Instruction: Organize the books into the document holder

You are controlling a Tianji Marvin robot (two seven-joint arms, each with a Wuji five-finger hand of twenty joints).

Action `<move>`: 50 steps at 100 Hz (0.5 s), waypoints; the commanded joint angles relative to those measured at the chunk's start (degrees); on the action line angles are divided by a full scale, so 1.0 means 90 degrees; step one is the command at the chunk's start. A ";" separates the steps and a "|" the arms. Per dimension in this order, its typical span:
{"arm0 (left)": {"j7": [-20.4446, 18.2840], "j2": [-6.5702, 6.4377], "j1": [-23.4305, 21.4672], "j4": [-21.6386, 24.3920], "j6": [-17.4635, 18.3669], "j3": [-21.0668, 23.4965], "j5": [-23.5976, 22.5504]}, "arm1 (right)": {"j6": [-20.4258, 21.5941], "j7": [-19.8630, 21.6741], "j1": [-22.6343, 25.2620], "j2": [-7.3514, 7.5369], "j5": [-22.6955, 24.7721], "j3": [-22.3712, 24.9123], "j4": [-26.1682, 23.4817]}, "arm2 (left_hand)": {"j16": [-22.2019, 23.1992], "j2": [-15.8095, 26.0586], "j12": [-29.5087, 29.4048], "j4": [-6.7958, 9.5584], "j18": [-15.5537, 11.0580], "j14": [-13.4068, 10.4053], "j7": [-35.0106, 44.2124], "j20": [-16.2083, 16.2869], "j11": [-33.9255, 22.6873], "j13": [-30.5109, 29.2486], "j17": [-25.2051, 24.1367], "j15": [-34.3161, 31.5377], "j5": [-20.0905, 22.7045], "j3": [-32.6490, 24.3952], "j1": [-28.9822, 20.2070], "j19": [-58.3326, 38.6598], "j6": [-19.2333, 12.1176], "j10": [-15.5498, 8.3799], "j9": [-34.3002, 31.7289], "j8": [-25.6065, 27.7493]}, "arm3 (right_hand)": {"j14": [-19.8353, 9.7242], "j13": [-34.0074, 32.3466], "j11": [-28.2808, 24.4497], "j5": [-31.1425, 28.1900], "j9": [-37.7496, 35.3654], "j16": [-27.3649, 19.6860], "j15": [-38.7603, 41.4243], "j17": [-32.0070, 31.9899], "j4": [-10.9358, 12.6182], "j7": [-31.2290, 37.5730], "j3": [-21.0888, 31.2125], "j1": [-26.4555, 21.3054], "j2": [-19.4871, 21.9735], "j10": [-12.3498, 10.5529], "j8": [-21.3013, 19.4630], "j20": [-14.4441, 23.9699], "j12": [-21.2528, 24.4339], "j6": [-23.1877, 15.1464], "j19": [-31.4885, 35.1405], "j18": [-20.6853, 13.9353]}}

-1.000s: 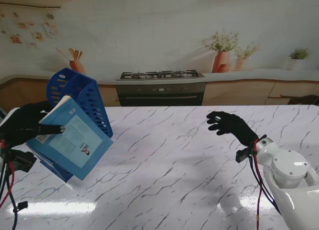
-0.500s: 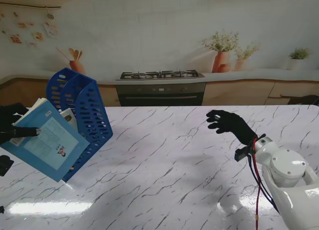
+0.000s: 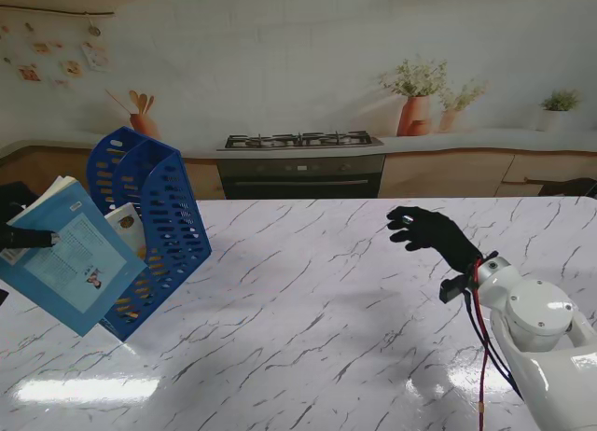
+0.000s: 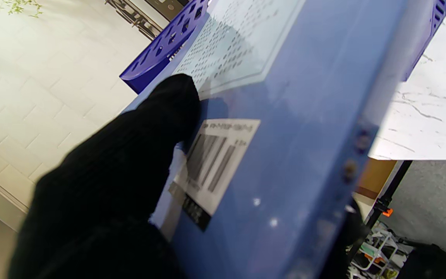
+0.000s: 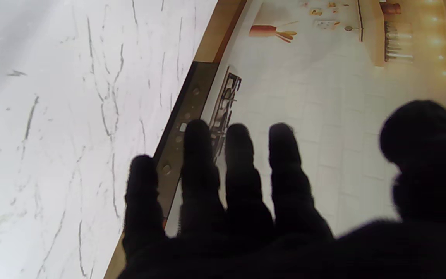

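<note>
My left hand (image 3: 20, 224) sits at the far left edge of the stand view and clamps a blue book (image 3: 73, 258), gripped near its top left corner. In the left wrist view, 1 gloved finger (image 4: 168, 112) presses flat on the cover of the blue book (image 4: 292, 128) beside the barcode label (image 4: 217, 155); the other fingers are hidden behind the book. The book is held in the air, tilted, with its lower corner pointing down toward the table (image 3: 326, 310). Its right edge overlaps the open side of the blue document holder (image 3: 154, 216).

The document holder stands upright on its base on the marble surface. A 2nd book (image 3: 129, 228) with a light cover stands inside it, partly hidden by the held book. I cannot tell whether the held book touches the holder.

My right hand (image 3: 431, 233) hangs over the right half of the table, well apart from the holder, holding nothing. In the right wrist view its 4 fingers (image 5: 238, 174) are extended and slightly apart, with the thumb (image 5: 420, 147) set off to 1 side.
</note>
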State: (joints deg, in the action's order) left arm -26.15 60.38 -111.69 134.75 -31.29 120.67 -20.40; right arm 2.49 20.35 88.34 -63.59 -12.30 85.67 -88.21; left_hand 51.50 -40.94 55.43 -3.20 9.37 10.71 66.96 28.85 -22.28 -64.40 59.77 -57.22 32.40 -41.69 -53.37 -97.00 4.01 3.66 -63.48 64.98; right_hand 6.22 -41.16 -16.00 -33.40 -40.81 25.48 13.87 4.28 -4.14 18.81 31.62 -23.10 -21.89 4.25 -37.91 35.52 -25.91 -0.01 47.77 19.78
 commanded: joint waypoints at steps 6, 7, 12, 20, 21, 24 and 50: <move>-0.0179 -0.0088 0.0217 -0.0180 0.0124 -0.0042 -0.0217 | -0.0025 0.0002 0.0043 -0.0042 -0.0004 -0.0020 -0.0029 | 0.0303 0.0565 0.0083 0.0429 -0.1484 -0.0509 0.0803 -0.0037 0.0021 -0.0818 0.0199 -0.0492 0.0472 -0.1186 -0.0815 -0.0931 -0.1507 -0.0501 -0.0084 0.0278 | -0.0123 -0.0060 0.0009 0.0104 -0.0055 -0.0030 -0.0070 -0.0080 0.0163 0.0020 0.0029 0.0233 -0.0148 -0.0205 0.0083 0.0006 0.0001 -0.0044 -0.0042 0.0875; -0.0193 -0.0093 0.0232 -0.0195 0.0125 -0.0047 -0.0249 | -0.0026 0.0002 0.0042 -0.0042 -0.0001 -0.0021 -0.0029 | 0.0305 0.0569 0.0084 0.0427 -0.1484 -0.0519 0.0803 -0.0039 0.0022 -0.0818 0.0198 -0.0489 0.0466 -0.1185 -0.0812 -0.0928 -0.1516 -0.0510 -0.0084 0.0280 | -0.0118 -0.0055 0.0010 0.0099 -0.0054 -0.0031 -0.0072 -0.0083 0.0164 0.0022 0.0030 0.0229 -0.0148 -0.0201 0.0082 0.0005 0.0001 -0.0044 -0.0045 0.0876; -0.0229 -0.0110 0.0319 -0.0287 0.0154 -0.0077 -0.0400 | -0.0031 0.0006 0.0041 -0.0039 0.0014 -0.0024 -0.0029 | 0.0309 0.0563 0.0085 0.0425 -0.1486 -0.0534 0.0804 -0.0044 0.0024 -0.0821 0.0198 -0.0486 0.0467 -0.1184 -0.0808 -0.0924 -0.1528 -0.0516 -0.0086 0.0284 | -0.0126 -0.0057 0.0006 0.0100 -0.0061 -0.0031 -0.0072 -0.0084 0.0161 0.0022 0.0025 0.0241 -0.0145 -0.0209 0.0083 0.0004 0.0000 -0.0052 -0.0051 0.0878; -0.0312 -0.0144 0.0478 -0.0457 0.0175 -0.0110 -0.0410 | -0.0031 0.0012 0.0027 -0.0038 0.0025 -0.0032 -0.0017 | 0.0317 0.0555 0.0084 0.0424 -0.1489 -0.0524 0.0806 -0.0050 0.0027 -0.0822 0.0199 -0.0481 0.0469 -0.1193 -0.0810 -0.0923 -0.1532 -0.0506 -0.0095 0.0289 | -0.0127 -0.0064 0.0005 0.0104 -0.0064 -0.0031 -0.0070 -0.0082 0.0162 0.0021 0.0029 0.0231 -0.0155 -0.0207 0.0084 0.0003 0.0000 -0.0047 -0.0055 0.0878; -0.0321 -0.0148 0.0497 -0.0475 0.0174 -0.0116 -0.0411 | -0.0031 0.0012 0.0025 -0.0038 0.0026 -0.0033 -0.0016 | 0.0317 0.0557 0.0085 0.0424 -0.1489 -0.0522 0.0807 -0.0050 0.0027 -0.0822 0.0199 -0.0480 0.0470 -0.1195 -0.0812 -0.0923 -0.1531 -0.0506 -0.0094 0.0290 | -0.0122 -0.0063 0.0004 0.0101 -0.0068 -0.0031 -0.0071 -0.0082 0.0162 0.0023 0.0030 0.0232 -0.0148 -0.0212 0.0083 0.0003 -0.0001 -0.0051 -0.0055 0.0878; -0.0353 -0.0161 0.0554 -0.0528 0.0167 -0.0136 -0.0427 | -0.0032 0.0008 0.0021 -0.0038 0.0028 -0.0036 -0.0014 | 0.0319 0.0559 0.0084 0.0422 -0.1489 -0.0520 0.0806 -0.0051 0.0031 -0.0823 0.0199 -0.0480 0.0467 -0.1193 -0.0808 -0.0923 -0.1531 -0.0510 -0.0088 0.0291 | -0.0126 -0.0060 0.0001 0.0112 -0.0074 -0.0031 -0.0072 -0.0082 0.0161 0.0019 0.0028 0.0235 -0.0151 -0.0206 0.0085 0.0004 -0.0002 -0.0055 -0.0056 0.0878; -0.0246 -0.0149 0.0980 -0.1090 0.0522 -0.0443 -0.0754 | -0.0044 0.0003 -0.0002 -0.0039 0.0045 -0.0048 0.0002 | 0.0340 0.0538 0.0090 0.0382 -0.1480 -0.0552 0.0825 -0.0067 0.0039 -0.0827 0.0197 -0.0461 0.0461 -0.1189 -0.0792 -0.0921 -0.1588 -0.0555 -0.0098 0.0309 | -0.0132 -0.0064 0.0001 0.0100 -0.0078 -0.0031 -0.0073 -0.0091 0.0161 0.0026 0.0029 0.0217 -0.0143 -0.0219 0.0085 -0.0001 -0.0003 -0.0052 -0.0078 0.0866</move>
State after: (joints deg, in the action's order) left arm -29.21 58.75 -103.83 126.66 -29.28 117.50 -27.78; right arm 2.30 20.48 88.12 -63.57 -11.92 85.53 -88.10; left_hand 52.63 -40.95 55.50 -3.21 9.07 10.50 67.21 28.73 -22.18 -64.40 59.77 -57.02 32.41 -41.69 -52.91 -97.00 1.43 2.66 -63.48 65.25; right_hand 6.22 -41.16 -16.00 -33.40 -40.82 25.48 13.87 4.27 -4.14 18.81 31.62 -23.07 -21.89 4.21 -37.90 35.52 -25.91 -0.01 47.67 19.79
